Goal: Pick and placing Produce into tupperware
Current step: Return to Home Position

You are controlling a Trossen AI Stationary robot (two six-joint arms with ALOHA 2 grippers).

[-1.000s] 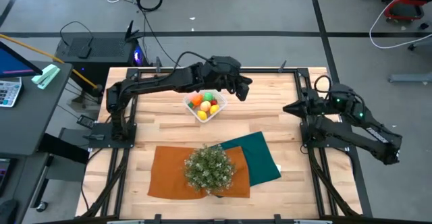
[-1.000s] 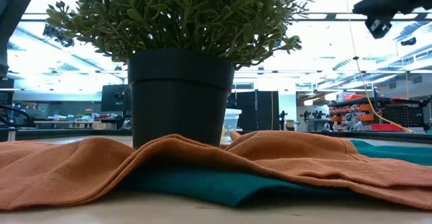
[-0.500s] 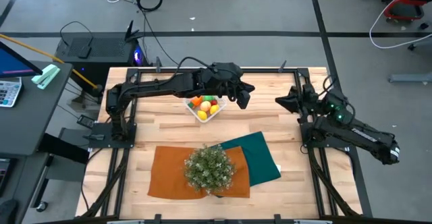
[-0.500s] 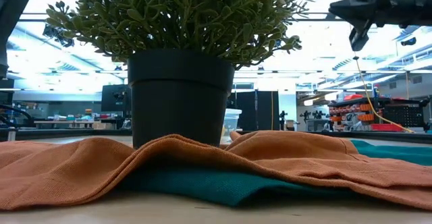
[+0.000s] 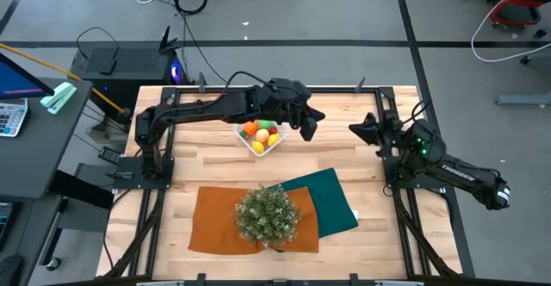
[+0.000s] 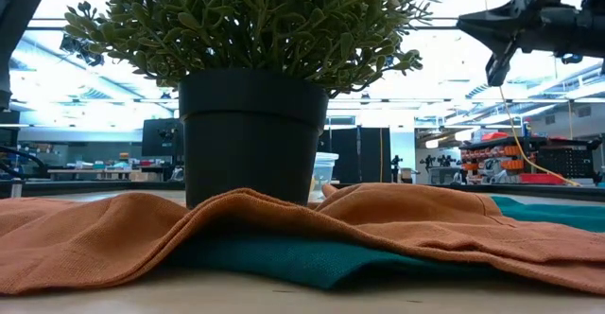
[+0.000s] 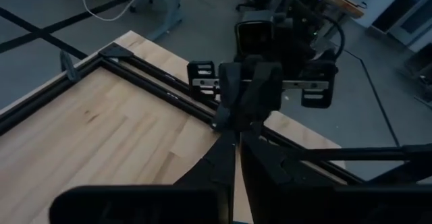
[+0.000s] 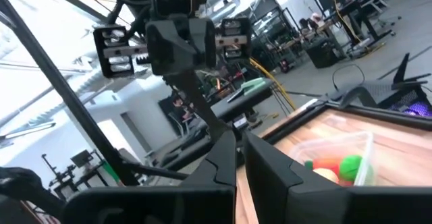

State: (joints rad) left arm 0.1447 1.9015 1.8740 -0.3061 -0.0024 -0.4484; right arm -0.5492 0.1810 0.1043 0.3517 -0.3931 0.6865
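At front edge of table (image 5: 215, 161), middle: plant (image 5: 268, 214) in black pot, upright, set on orange cloth (image 5: 215, 221). Pot base hidden behind folds of that cloth in low view.

Just right of plant: green cloth (image 5: 331, 200), flat on table, one side tucked under orange cloth.

Beyond plant, in far half of table, close to centre line: tupperware (image 5: 255, 149), set cornerwise, lid off. Well apart from both cloths, bare wood between.

Inside tupperware: produce (image 5: 262, 133), piled together. Orange, green, red and yellow pieces visible from above. Green, orange and one pale piece visible through clear wall in right wrist view. No piece seen lying loose on table.

Just beside right corner of tupperware: left gripper (image 5: 307, 129), raised above table, not touching container. Arm stretched from left edge across far side of tupperware. Fingers (image 7: 209, 177) closed together, hairline gap only, nothing between them.

Further toward right edge, same depth: right gripper (image 5: 354, 129), raised above table, pointing at left gripper. Fingers (image 8: 270, 163) pressed together, nothing held. Grippers tip to tip, facing each other, apart, bare table below gap.

Beyond far edge: floor with cables, black box at far left corner.
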